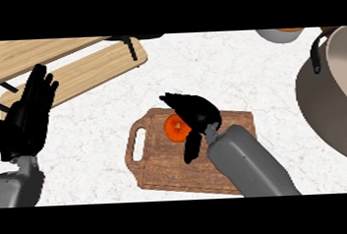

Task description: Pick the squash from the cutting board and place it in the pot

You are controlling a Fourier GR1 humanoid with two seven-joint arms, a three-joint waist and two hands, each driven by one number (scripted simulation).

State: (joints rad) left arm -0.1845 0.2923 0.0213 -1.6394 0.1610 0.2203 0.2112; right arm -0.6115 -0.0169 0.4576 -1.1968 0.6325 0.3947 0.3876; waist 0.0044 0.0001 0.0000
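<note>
As the right hand (194, 115) holds its fingers open at the squash (175, 128) on the cutting board (168, 173), pickup is under way (left hand (27, 115) rests open, well left of the board); next, lifting toward the pot (328, 107), right of the board.

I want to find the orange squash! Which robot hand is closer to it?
The right hand. It sits over the squash on the cutting board, fingers not yet closed around it. The left hand rests open, well off to the squash's left near the view's edge.

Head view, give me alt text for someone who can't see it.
The robot's right hand is held open over an orange squash on a brown cutting board on a white counter. A large grey pot sits at the right edge. The open left hand rests at the left, fingers up.
</note>
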